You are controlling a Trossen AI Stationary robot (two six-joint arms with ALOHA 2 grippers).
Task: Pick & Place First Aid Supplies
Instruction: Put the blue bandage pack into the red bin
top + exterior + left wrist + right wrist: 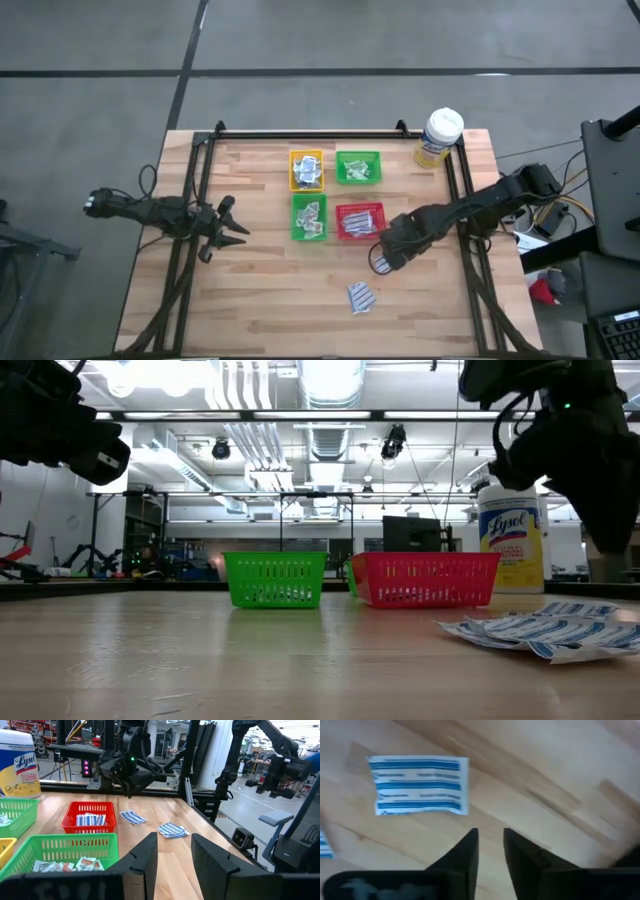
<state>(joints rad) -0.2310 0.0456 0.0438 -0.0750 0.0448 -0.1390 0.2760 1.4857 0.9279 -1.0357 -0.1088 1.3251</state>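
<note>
Right gripper: hangs low over the bare wooden table, jaws a narrow gap apart with nothing between them.
Blue-and-white pad: lies flat on the wood just ahead of the right gripper's fingertips and to one side, apart from them.
Loose pile of pads: nearer the table's front edge than the right gripper, lying free on the wood.
Red tray: just beside the right gripper, holding blue-and-white pads.
Left gripper: well apart on the other side of the trays, jaws parted and empty, pointing toward the near green tray.
Far trays: a yellow tray and a second green tray beyond the near pair, both holding small packets.
Yellow canister: at the far corner beyond the right gripper.
</note>
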